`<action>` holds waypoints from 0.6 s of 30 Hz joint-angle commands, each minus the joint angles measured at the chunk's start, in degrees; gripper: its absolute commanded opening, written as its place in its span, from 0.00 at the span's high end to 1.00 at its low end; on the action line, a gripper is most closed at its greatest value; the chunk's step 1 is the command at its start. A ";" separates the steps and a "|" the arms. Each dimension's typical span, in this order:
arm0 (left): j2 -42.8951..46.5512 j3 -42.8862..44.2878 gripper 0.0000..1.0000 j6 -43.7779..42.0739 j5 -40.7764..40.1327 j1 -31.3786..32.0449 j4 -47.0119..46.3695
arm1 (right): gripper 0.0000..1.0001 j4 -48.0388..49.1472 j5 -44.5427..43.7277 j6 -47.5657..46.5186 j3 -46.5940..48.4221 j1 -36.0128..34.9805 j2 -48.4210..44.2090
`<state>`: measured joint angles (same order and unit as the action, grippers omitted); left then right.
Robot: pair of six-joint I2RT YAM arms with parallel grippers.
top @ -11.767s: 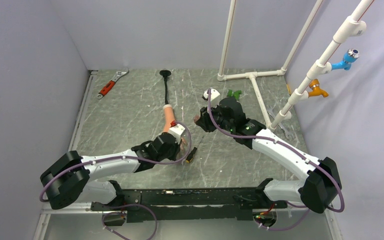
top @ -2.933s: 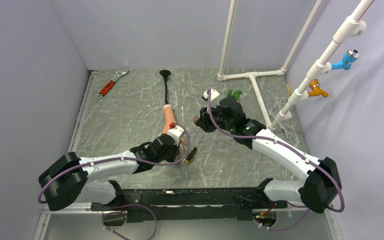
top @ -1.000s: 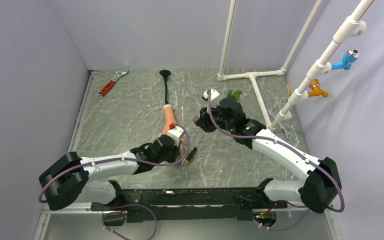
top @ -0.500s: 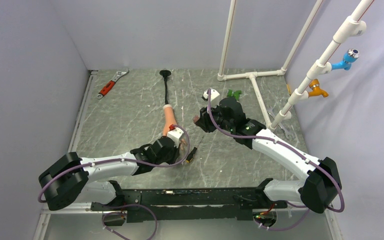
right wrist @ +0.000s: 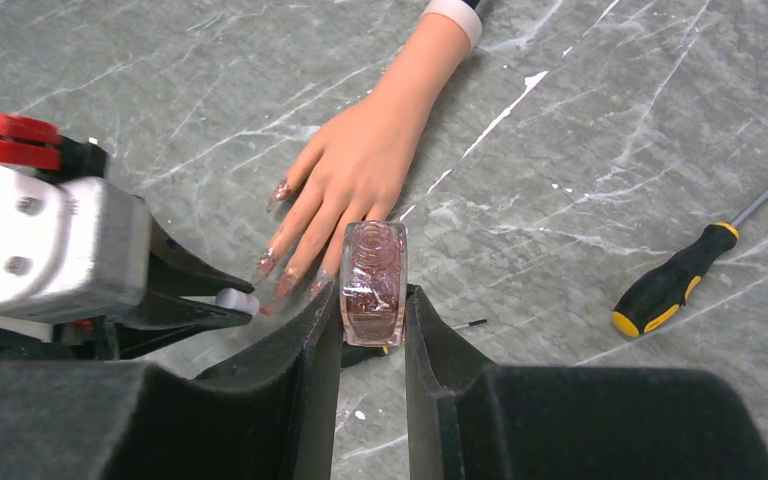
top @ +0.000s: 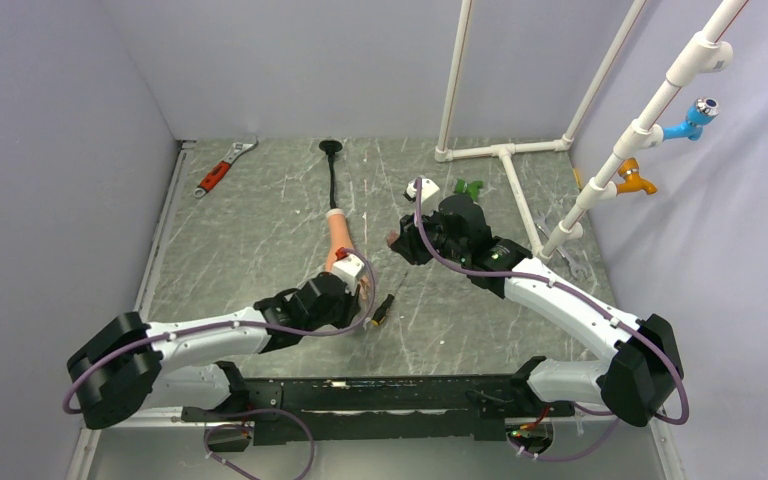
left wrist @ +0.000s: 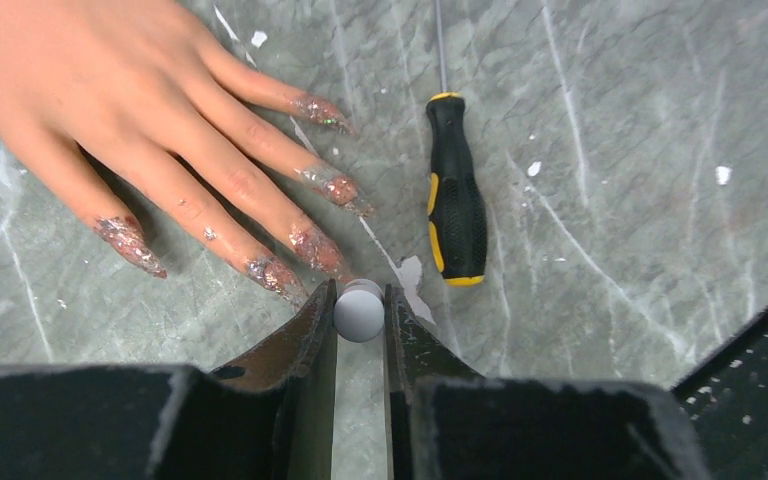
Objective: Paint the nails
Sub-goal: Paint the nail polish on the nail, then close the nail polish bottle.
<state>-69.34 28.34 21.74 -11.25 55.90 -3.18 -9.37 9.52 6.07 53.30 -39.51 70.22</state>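
**Operator:** What am I holding, and where are the nails?

**Spotter:** Your left gripper [left wrist: 360, 303] is closed narrow on a small round grey cap [left wrist: 359, 311]. I take it for the brush handle, but the brush itself is hidden below the jaws. The nails [left wrist: 312, 247] lie just ahead of those jaw tips and a little to their left, on the mannequin hand [left wrist: 110, 90] flat on the table [left wrist: 610, 150]. The nearest nail is almost touching the left jaw. Your right gripper [right wrist: 372, 300] is clamped on the polish bottle [right wrist: 373, 275], with the same fingers lying beyond its tips.

**Operator:** What can bite me from here?

**Spotter:** Mostly the part you can't see. With the bristles out of view, you could press too low and drag the glitter already on the nails, or put more on the skin. One finger [left wrist: 208, 235] shows specks of it already. The mannequin hand is held by a flexible black arm, so a nudge from your left jaw tip would probably slide it and spoil your aim. The cap is round, so it may twist in the jaws if you push sideways. The screwdriver [left wrist: 455, 195] lies ahead and to the right of your left jaws, and a wide sweep that way could knock it. If the bottle is uncapped, as I think it is, tipping your right wrist may spill it.
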 commanded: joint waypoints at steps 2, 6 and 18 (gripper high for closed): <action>6.61 4.78 1.00 -1.01 0.70 0.46 3.83 | 1.00 2.45 0.21 0.39 1.05 0.22 -1.77; 10.71 7.02 1.00 -2.66 0.29 0.49 8.79 | 1.00 2.23 0.66 0.59 1.99 0.26 -1.46; 22.11 17.65 1.00 -9.47 -0.66 -2.07 26.01 | 1.00 2.20 2.35 1.17 3.81 0.24 -0.44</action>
<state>-50.57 42.11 15.35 -11.88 55.31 16.88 -9.39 10.63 6.28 54.35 -39.51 70.30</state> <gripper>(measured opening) 0.208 0.268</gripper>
